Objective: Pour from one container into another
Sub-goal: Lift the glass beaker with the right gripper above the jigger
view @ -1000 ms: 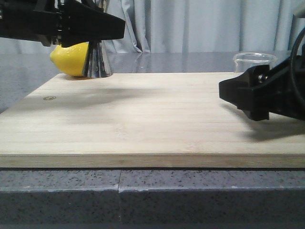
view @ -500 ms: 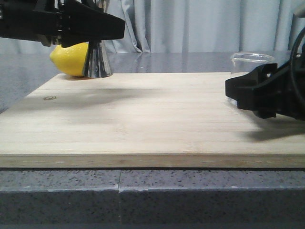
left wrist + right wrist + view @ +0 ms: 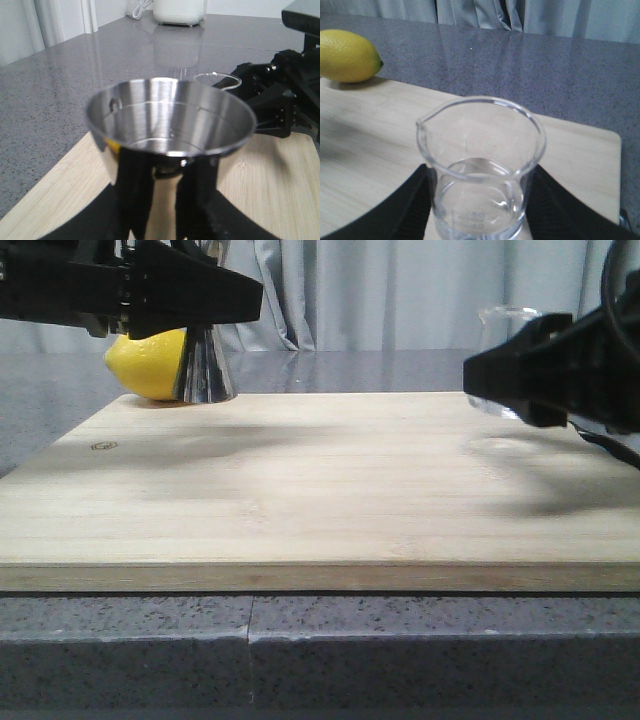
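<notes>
Fingers (image 3: pixel 405 210) of the right gripper (image 3: pixel 477 210) are closed against both sides of the glass beaker (image 3: pixel 480 170), holding it upright above the right far part of the wooden board (image 3: pixel 300 490), clear of its surface; a little clear liquid sits in its bottom. Across the board, at its far left corner, the left gripper (image 3: pixel 165 200) clasps the waist of the steel jigger (image 3: pixel 167 130), whose open cup faces up. Just beside the jigger lies a lemon (image 3: pixel 145 362).
</notes>
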